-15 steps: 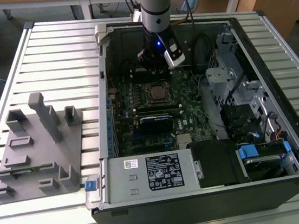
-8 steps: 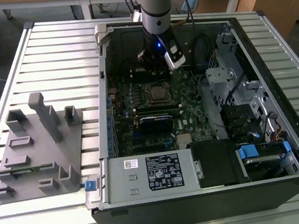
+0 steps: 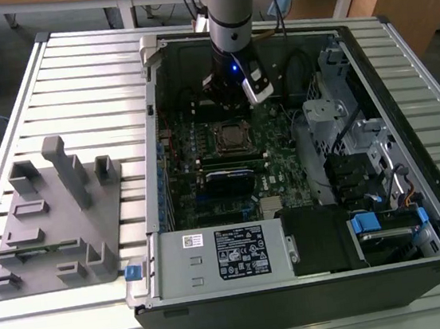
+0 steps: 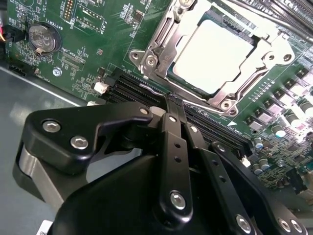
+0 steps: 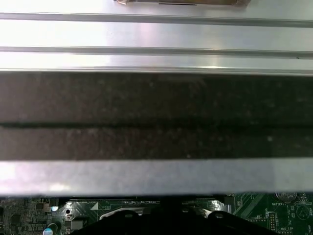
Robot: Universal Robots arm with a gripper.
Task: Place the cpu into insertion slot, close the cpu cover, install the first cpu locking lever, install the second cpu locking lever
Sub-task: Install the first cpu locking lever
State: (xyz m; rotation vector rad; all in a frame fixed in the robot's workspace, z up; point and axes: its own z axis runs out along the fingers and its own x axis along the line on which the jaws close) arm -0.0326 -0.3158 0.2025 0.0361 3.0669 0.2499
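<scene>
The cpu (image 4: 215, 54) lies flat in the insertion slot (image 3: 233, 137) on the green motherboard, its silver top showing through the window of the cpu cover (image 4: 159, 46). The cover lies down over it. My gripper (image 4: 174, 102) hangs just beside the socket's edge, over the black memory slots (image 4: 215, 129), fingers shut together with nothing visible between them. A thin metal lever rod (image 4: 152, 89) runs along that socket edge right by the fingertips. In the exterior view the gripper (image 3: 228, 99) sits inside the open case, just beyond the socket.
A power supply box (image 3: 215, 257) with a white label fills the case's near side. Drive cages and cables (image 3: 344, 125) crowd the exterior view's right. A grey fixture (image 3: 58, 216) stands on the slatted table at the left. A coin battery (image 4: 41, 38) sits on the board.
</scene>
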